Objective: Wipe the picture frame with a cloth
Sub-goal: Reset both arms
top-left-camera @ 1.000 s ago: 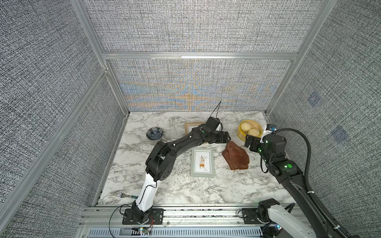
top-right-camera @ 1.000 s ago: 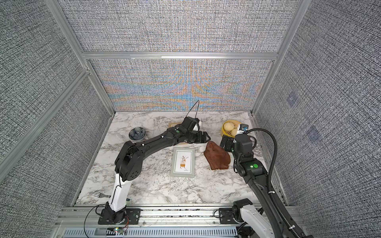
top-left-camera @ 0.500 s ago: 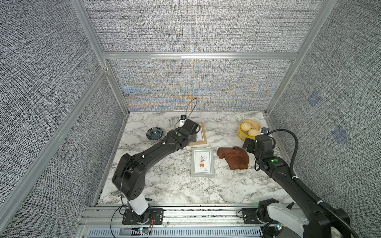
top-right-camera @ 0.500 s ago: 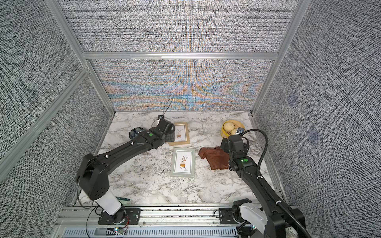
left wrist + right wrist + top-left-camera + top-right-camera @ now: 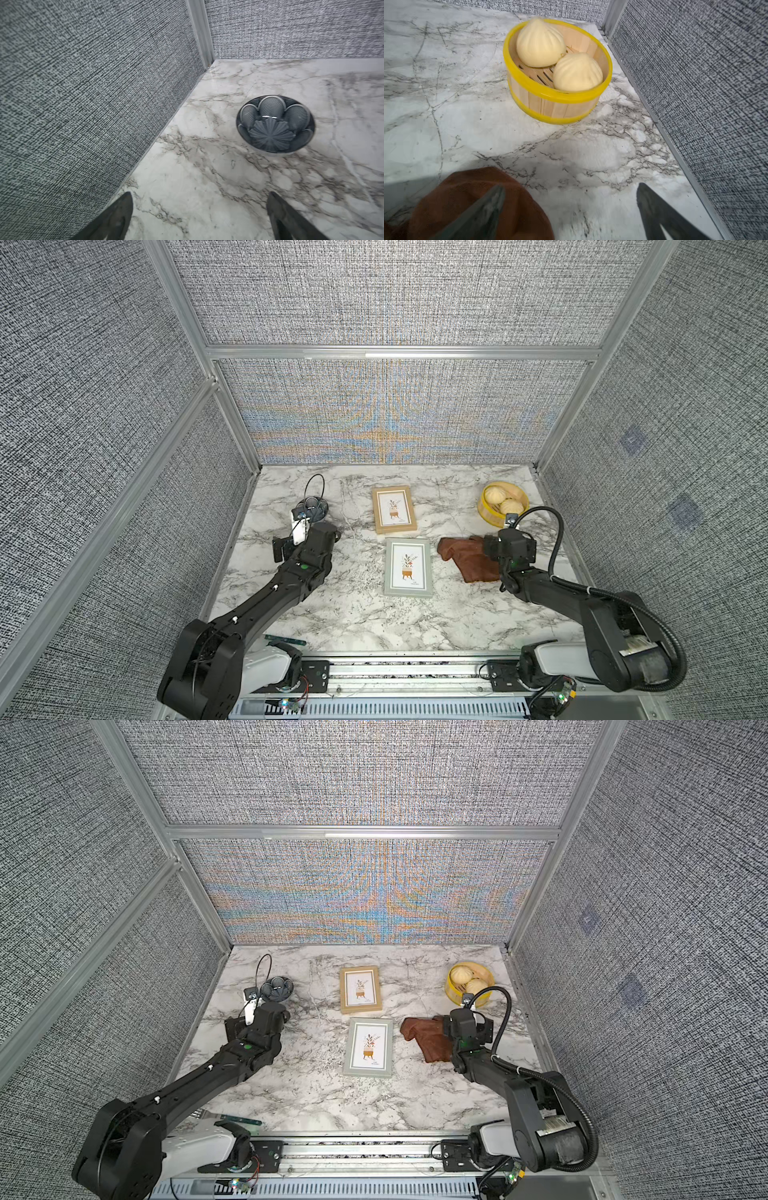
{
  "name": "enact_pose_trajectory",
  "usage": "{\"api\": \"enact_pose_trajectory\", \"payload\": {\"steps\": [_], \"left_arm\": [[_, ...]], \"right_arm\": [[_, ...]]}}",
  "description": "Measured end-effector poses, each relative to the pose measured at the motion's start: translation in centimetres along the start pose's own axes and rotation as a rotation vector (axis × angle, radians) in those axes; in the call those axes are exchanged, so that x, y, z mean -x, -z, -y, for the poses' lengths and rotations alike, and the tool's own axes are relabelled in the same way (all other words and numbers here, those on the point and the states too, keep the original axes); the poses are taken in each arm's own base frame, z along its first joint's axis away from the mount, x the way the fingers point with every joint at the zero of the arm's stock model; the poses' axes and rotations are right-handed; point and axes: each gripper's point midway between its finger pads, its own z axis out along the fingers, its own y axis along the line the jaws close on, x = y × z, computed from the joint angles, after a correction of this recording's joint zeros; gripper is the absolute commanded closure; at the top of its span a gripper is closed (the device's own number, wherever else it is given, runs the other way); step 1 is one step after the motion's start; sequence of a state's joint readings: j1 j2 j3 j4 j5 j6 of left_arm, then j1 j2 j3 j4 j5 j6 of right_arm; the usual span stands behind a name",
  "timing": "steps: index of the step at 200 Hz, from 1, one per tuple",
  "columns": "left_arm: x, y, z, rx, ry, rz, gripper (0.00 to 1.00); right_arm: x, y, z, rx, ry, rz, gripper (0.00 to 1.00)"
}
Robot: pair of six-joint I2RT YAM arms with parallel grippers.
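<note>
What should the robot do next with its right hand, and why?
Probably draw the right gripper back to rest, now the cloth has been let go: its jaws stand open, one finger above the cloth, which lies loose beside the grey frame.

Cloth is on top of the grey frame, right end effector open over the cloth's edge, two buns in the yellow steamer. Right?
No. The cloth lies on the table beside the grey frame, not on it; both top views show this. The rest holds: right end effector open over the cloth's edge, two buns in the yellow steamer.
</note>
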State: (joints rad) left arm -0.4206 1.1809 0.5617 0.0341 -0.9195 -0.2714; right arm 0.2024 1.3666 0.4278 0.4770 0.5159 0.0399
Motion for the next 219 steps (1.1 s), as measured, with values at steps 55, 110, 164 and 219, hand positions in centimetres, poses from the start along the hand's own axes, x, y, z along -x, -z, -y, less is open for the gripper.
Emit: {"api": "enact_pose_trajectory", "payload": {"steps": [55, 110, 164, 219], "left_arm": [[-0.2, -1.9, 0.8, -0.108, -0.041, 0.13, 0.0], [-1.0, -3.6, 4.6, -0.277, -0.09, 0.166, 0.01], [-1.7, -5.7, 5.3, -0.323, -0.065, 0.154, 0.0], [-0.6, -7.4, 4.1, -0.298, 0.035, 0.141, 0.0]], "right_arm": [[0.4, -1.5, -1.9, 0.126, 0.029, 0.083, 0.01], [0.6, -1.8, -2.5, 0.209, 0.009, 0.126, 0.01], [0.6, -1.8, -3.2, 0.253, 0.005, 0.142, 0.01], [1.4, -2.3, -2.7, 0.238, -0.021, 0.146, 0.01]]}}
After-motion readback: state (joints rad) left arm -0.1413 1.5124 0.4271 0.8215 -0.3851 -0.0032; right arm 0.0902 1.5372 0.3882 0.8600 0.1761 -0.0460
